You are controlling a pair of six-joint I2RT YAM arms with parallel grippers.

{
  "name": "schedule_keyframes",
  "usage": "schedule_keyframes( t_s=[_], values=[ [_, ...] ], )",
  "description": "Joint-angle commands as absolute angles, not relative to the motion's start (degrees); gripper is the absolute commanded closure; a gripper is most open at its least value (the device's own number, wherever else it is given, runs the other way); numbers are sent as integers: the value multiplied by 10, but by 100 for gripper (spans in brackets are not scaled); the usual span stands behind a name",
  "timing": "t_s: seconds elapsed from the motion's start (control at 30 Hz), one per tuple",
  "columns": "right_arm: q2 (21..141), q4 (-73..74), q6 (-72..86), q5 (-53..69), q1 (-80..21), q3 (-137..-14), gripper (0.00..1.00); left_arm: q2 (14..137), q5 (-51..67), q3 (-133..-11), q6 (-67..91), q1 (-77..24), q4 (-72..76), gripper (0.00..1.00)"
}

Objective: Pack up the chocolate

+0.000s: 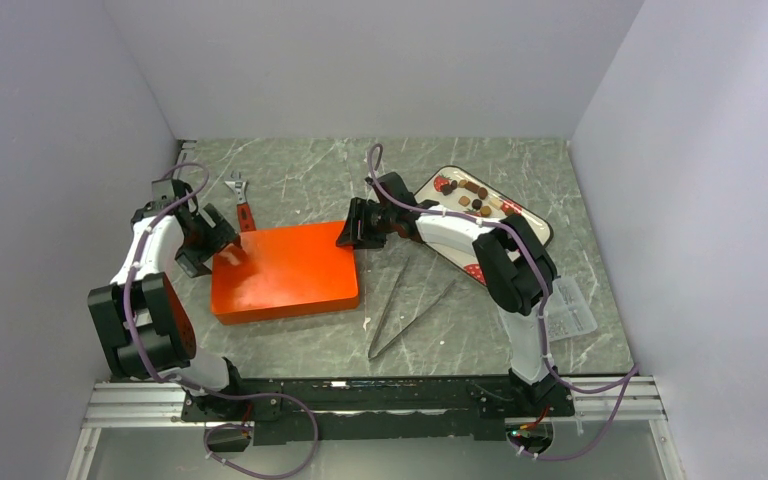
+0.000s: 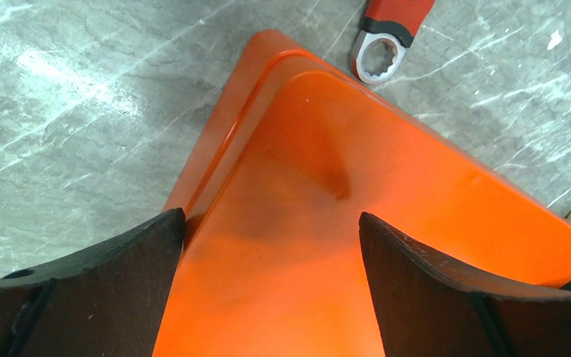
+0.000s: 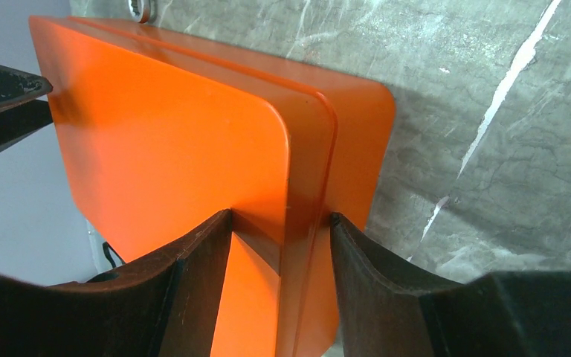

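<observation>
- Box [image 1: 285, 272]: orange, lid shut, flat on table [image 1: 310, 170], left of centre.
- Left gripper [image 2: 268, 223]: jaws wide, over box's far-left corner. One finger at box edge, other above lid. Nothing held.
- Right gripper [image 3: 281, 223]: jaws half-closed, clamped across box's right rim, both fingers touching.
- Chocolate [image 1: 477, 203]: small brown pieces on tray [image 1: 532, 214], far right, well apart from box.
- Wrench [image 1: 244, 212]: red handle, just behind box.
- Tongs [image 1: 389, 305]: open V, right of box.
</observation>
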State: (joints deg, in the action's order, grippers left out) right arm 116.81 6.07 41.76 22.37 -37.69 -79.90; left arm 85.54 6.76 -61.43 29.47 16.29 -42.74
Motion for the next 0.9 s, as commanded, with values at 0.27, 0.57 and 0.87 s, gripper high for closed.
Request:
schedule_keyframes(
  t_s=[0.27,0.57,0.87],
  values=[
    [1164,65,399,193,-381,-779,47,885,46,-626,277,163,-445,15],
    [1136,95,379,170,-381,-784,45,919,17,-611,292,174,-426,18],
    [1097,177,329,82,-386,-873,57,922,14,-613,292,174,-424,19]
  ],
)
